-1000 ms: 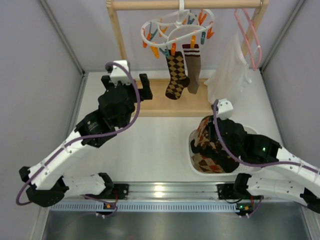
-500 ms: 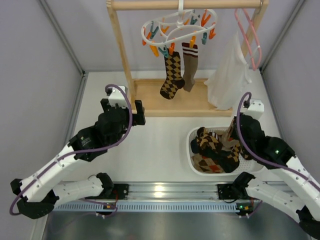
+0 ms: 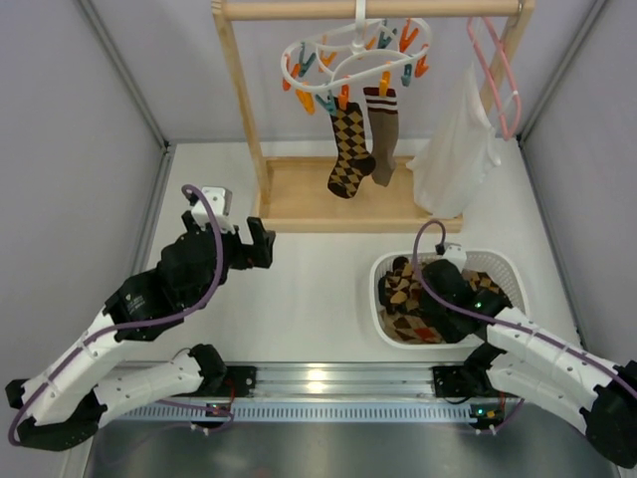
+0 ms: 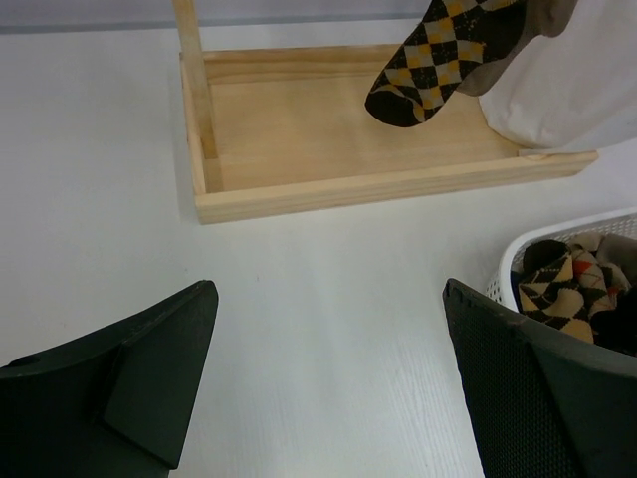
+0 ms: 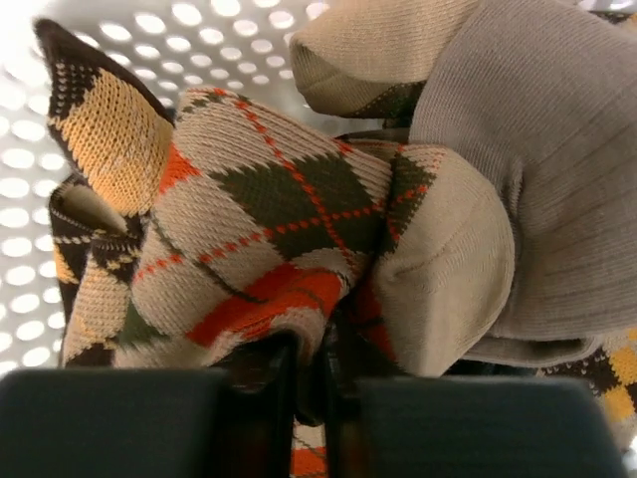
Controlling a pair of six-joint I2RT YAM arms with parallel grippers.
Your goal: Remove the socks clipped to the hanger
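The white ring hanger (image 3: 353, 50) hangs from the wooden rail with orange and teal clips. Two socks stay clipped to it: an argyle sock (image 3: 348, 149) and a plain brown sock (image 3: 381, 134). The argyle sock's toe also shows in the left wrist view (image 4: 428, 70). My left gripper (image 3: 227, 239) is open and empty over the bare table (image 4: 328, 289). My right gripper (image 3: 443, 286) is down in the white basket (image 3: 377, 299), shut on a fold of a tan and orange argyle sock (image 5: 269, 219) among several other socks.
The wooden rack's base tray (image 3: 309, 204) and post (image 3: 239, 90) stand at the back. A white garment (image 3: 458, 149) on a pink wire hanger (image 3: 495, 70) hangs at the back right. The basket rim (image 4: 518, 249) lies right of my left gripper.
My left arm has pulled back from the rack toward the near left. My right arm has swung back and dropped into the basket with the sock. The hanging socks have swung slightly.
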